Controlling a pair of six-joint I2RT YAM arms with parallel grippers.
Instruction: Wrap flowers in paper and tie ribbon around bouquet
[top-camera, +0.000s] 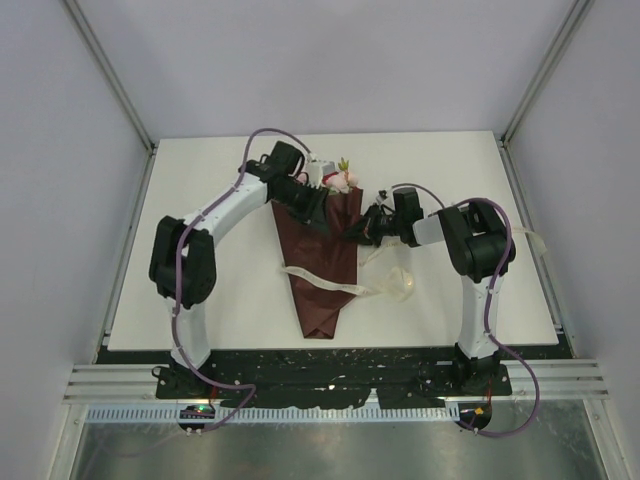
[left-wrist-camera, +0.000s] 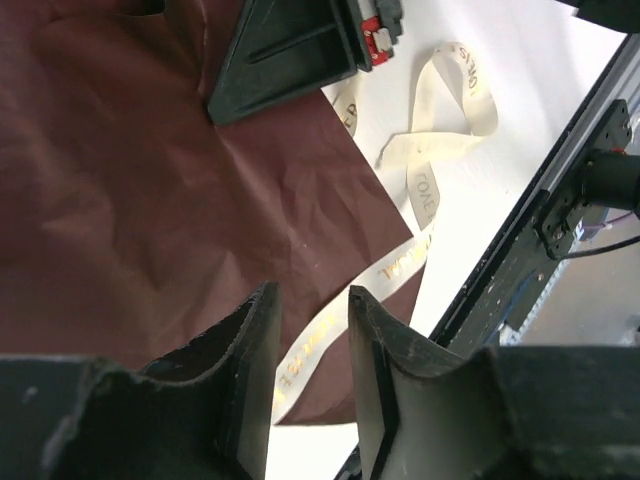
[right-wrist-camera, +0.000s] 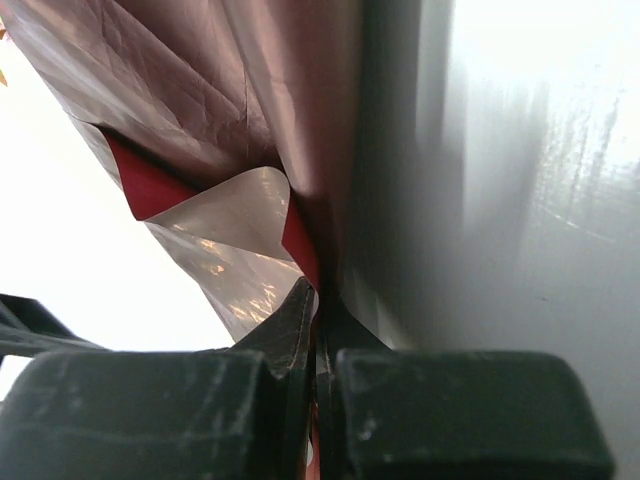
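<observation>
The bouquet (top-camera: 318, 250) lies on the white table (top-camera: 440, 170) between the two arms. Its narrow tip points toward the arm bases and its wide end points away. The flowers (top-camera: 340, 181) show above the wide end.

**Left gripper (top-camera: 312, 207)**
- Position: over the upper part of the cone, near the wide end.
- Fingers (left-wrist-camera: 250, 340): apart by a narrow gap, with nothing between them.
- In the left wrist view the maroon paper (left-wrist-camera: 120, 200) fills the space beyond the fingertips. The ribbon (left-wrist-camera: 421, 196) runs diagonally across the paper's lower edge and shows through the finger gap, lying on the sheet beyond the fingers.

**Right gripper (top-camera: 358, 232)**
- Position: at the right edge of the cone, below the flowers.
- Fingers: pressed together on a fold of the paper edge, which enters the closed tips from above in the right wrist view.

**What each view shows**
- Top external: the whole cone, the flowers, and the ribbon crossing the lower half of the cone, with a loose loop on the table to its right.
- Left wrist: gold lettering on the ribbon, its curled loops on the bare table beside the paper, and one black finger of the right gripper at the paper's edge. The flowers are out of frame.
- Right wrist: the pinch itself, and the paper's glossy, creased surface with a curled corner. The ribbon and flowers are out of frame. The grey area on the right is too blurred to identify.
</observation>
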